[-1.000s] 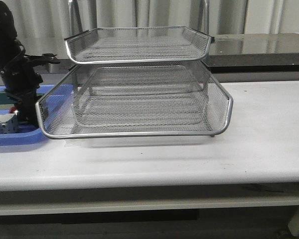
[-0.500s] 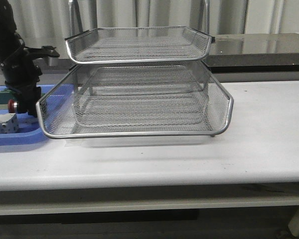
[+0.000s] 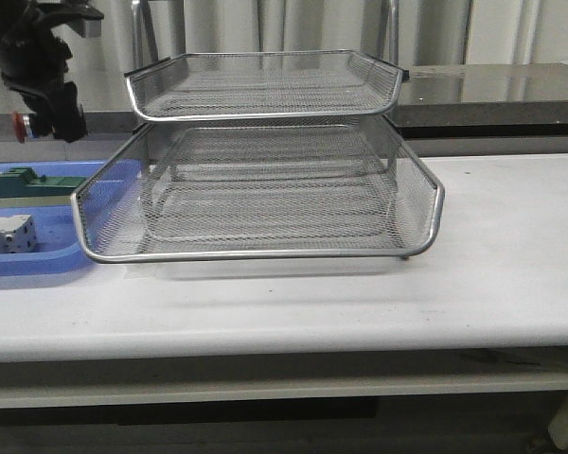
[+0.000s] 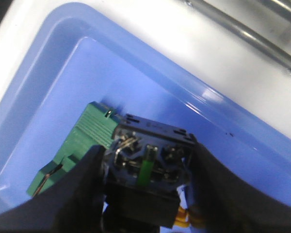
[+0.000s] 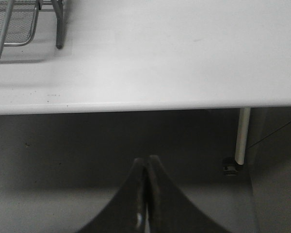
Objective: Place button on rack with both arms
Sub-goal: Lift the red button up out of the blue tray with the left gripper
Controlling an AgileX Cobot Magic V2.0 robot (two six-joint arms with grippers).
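My left gripper (image 3: 47, 118) is shut on the button and holds it high above the blue tray (image 3: 38, 260), left of the rack (image 3: 265, 161). The button's red cap (image 3: 19, 123) pokes out to the left. In the left wrist view the button's black body (image 4: 148, 160) with a green part sits between my fingers (image 4: 218, 194), above the tray (image 4: 194, 87). My right gripper (image 5: 146, 194) is shut and empty, above and in front of the table's front edge (image 5: 145, 104); it does not show in the front view.
A green-and-cream block (image 3: 24, 184) and a white terminal block (image 3: 8, 235) lie in the blue tray. The green block also shows under the button in the left wrist view (image 4: 82, 141). A rack leg (image 5: 59, 29) stands near the table's edge.
My left gripper has risen from inside the blue tray to about the height of the rack's top tier, carrying the button. The green block is left behind in the tray.
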